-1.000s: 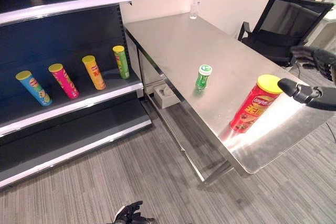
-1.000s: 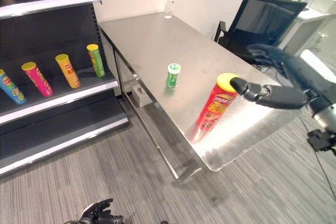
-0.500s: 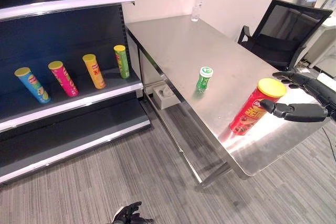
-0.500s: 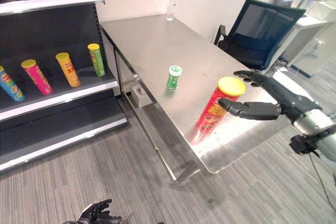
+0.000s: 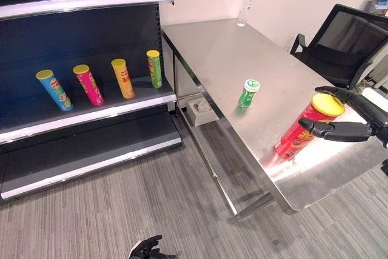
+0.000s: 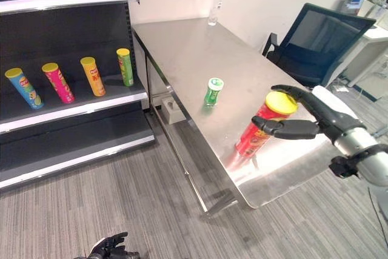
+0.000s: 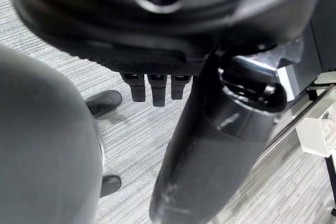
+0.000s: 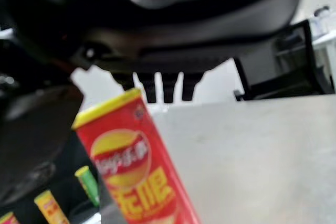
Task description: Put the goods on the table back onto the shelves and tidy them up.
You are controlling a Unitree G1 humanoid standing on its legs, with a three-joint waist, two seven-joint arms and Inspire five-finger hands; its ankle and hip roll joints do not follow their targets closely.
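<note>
The dark shelves point(image 5: 91, 113) hold four slanted cans, and the steel table point(image 6: 182, 47) beside them still carries a small green bottle point(image 6: 213, 91) and a red chip can point(image 6: 265, 123) near its front edge. The right hand point(image 6: 315, 119) brackets that can's top, spread wide, thumb before and fingers behind, gripping nothing. This looks like the reach-to-grasp step; next it should close lower on the body, while the left hand point(image 5: 145, 249) hangs low, spread open and empty.

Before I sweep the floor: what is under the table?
Under the table, a pale box sits on the floor near the shelf, with the table's legs around it. The tabletop covers the floor farther back.
</note>
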